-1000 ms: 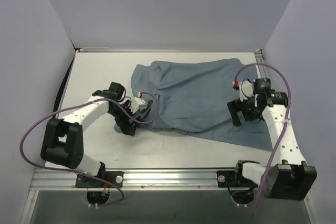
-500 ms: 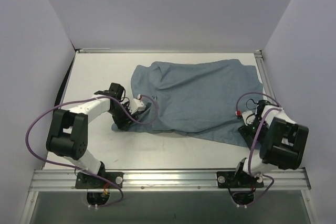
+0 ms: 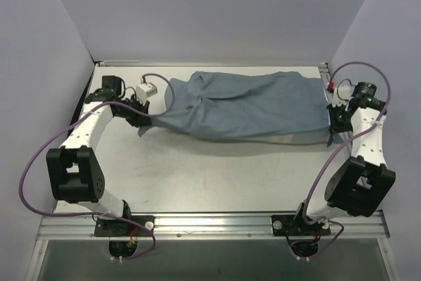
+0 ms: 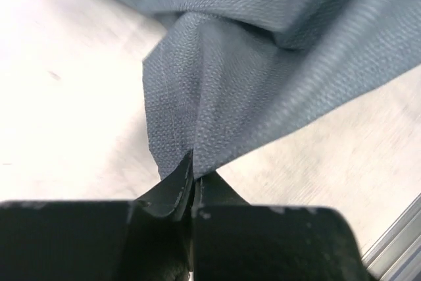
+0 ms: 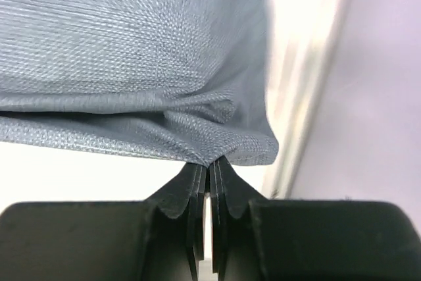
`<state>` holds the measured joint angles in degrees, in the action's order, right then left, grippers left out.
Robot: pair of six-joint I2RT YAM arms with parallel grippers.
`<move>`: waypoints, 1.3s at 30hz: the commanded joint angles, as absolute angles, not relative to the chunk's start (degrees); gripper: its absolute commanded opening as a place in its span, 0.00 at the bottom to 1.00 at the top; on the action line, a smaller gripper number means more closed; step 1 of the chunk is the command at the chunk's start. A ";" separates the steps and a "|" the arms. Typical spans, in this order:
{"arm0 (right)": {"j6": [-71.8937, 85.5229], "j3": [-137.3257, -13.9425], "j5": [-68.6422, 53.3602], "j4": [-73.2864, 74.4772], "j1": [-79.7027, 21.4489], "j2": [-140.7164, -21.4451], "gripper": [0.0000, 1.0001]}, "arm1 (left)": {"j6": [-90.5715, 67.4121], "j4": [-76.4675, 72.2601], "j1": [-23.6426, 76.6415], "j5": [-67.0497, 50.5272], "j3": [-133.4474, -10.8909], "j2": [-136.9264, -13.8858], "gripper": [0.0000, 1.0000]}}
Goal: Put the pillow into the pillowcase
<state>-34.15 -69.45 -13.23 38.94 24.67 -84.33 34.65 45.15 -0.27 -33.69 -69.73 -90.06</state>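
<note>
1. The flat white counter (image 3: 197,176) carries the work. Both arms reach from its near edge to opposite sides, so the load lies between them.
2. The left gripper (image 4: 193,177) is clamped on the near-left corner of the limp grey-blue woven fabric pillowcase (image 3: 250,106). Its jaws stand almost together, with only cloth between them. The cloth fans out from the grip, which suggests a pull to the left.
3. The right gripper (image 5: 209,168) is pinched tight on the near-right corner of the same pillowcase, just beside the metal rail (image 3: 325,77) on the right side of the counter. The cloth gathers into pleats at the jaws, a sign of tension.
4. The pillowcase lies across the middle and far part of the counter, long from left to right between the two grips. Judgement: the opposed grips stretch the sack and take out slack.
5. A narrow pale tan strip (image 3: 284,140) shows under the near right edge of the pillowcase. It cannot be determined whether this is a panel of the case or an edge of the pillow.
6. The soft white pillow is not visible uncovered in any view. The sack looks flat rather than filled, so the pillow is judged not to be inside. This cannot be confirmed.
</note>
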 commanded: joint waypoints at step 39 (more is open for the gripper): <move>-23.64 -130.78 10.73 32.69 8.96 -123.68 0.87 | 8.17 44.03 -8.52 -12.14 -134.30 -124.37 0.77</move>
<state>-22.52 -123.76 2.81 27.38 7.42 -128.49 5.52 35.83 -6.33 -19.25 -124.66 -128.40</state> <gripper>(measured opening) 0.847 0.691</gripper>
